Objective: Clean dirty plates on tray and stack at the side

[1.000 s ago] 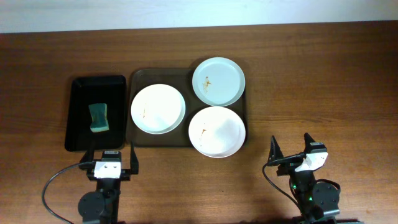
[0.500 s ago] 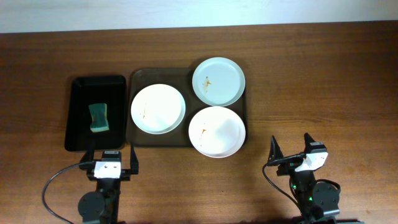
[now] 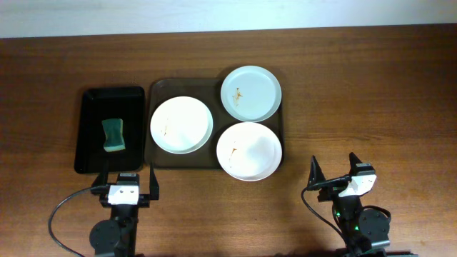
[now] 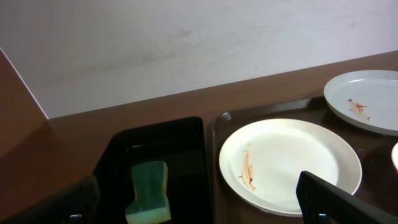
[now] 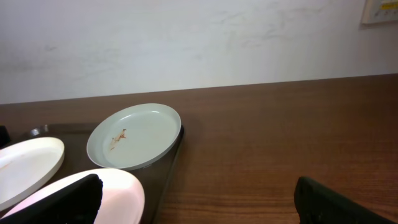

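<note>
Looking down on a brown wooden surface (image 3: 371,93), three dirty plates (image 3: 181,125) lie on a dark brown tray (image 3: 178,86) left of centre. Each plate is pale and round with small orange-brown smears. The left one sits inside the rim. The far right plate (image 3: 250,93) overhangs the tray's far right corner, and the near right plate (image 3: 248,150) sticks out past the near rim.

Just beside the tray's left edge lies a smaller black tray (image 3: 93,100) holding a green sponge (image 3: 113,135). A pale wall plate (image 5: 379,11) shows in the top corner of the right wrist view, cut off and too small to read.

Bare wood stretches from the tray's right edge across the rest of the surface, and along the near side around both arms. The left fingers (image 3: 153,182) are spread wide and empty, just short of the near rims of both trays. The right fingers (image 3: 314,175) are likewise spread and empty, off to the right of the near right plate.

Compared with a second ago, the plates, sponge and both arms are in the same places.
</note>
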Robot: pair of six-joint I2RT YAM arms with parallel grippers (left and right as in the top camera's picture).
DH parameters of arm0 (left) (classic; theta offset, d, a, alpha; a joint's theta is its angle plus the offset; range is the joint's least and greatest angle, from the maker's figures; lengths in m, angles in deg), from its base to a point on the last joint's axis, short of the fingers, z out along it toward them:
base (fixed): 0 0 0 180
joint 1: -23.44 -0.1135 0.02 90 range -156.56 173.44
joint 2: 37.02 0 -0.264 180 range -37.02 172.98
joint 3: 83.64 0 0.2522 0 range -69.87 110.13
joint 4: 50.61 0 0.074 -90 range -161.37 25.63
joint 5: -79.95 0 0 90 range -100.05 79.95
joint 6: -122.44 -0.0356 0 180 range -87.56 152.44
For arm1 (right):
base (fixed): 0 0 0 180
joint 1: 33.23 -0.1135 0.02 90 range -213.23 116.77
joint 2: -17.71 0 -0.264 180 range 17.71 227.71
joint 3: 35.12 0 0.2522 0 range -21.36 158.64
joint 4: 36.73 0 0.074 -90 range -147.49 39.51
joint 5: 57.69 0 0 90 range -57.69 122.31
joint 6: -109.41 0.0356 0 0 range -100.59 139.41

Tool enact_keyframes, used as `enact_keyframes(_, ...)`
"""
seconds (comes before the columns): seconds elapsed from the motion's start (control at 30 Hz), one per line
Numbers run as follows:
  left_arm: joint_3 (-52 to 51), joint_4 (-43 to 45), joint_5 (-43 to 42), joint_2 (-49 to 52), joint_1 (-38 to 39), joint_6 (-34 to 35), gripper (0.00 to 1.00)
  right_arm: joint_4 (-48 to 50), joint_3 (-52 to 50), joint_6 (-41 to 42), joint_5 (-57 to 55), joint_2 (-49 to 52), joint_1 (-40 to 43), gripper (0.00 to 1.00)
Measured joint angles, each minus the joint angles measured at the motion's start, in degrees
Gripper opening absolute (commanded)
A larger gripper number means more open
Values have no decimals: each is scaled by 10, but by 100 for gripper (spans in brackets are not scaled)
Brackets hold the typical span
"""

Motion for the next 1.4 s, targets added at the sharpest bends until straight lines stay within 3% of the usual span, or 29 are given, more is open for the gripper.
enact_keyframes(0.57, 22, 63, -63, 12, 0, 24, 99, 32, 14, 0, 7, 0, 0, 98)
enact_keyframes(0.77, 104, 59, -70, 113, 0, 42, 99, 31, 83, 0, 8, 6, 0, 98)
enact_keyframes(0.9, 214, 26, -73, 252, 0, 52, 99, 31, 124, 0, 8, 31, 0, 98)
enact_keyframes(1.17, 500, -174, -73, 516, 0, 54, 99, -34, 299, -33, 30, 259, 0, 98)
enact_keyframes(1.27, 594, -225, -73, 593, 0, 54, 99, -121, 430, -40, 56, 379, 0, 98)
enact_keyframes(1.4, 702, -339, -73, 672, 0, 54, 99, -338, 678, -68, 73, 553, 0, 99)
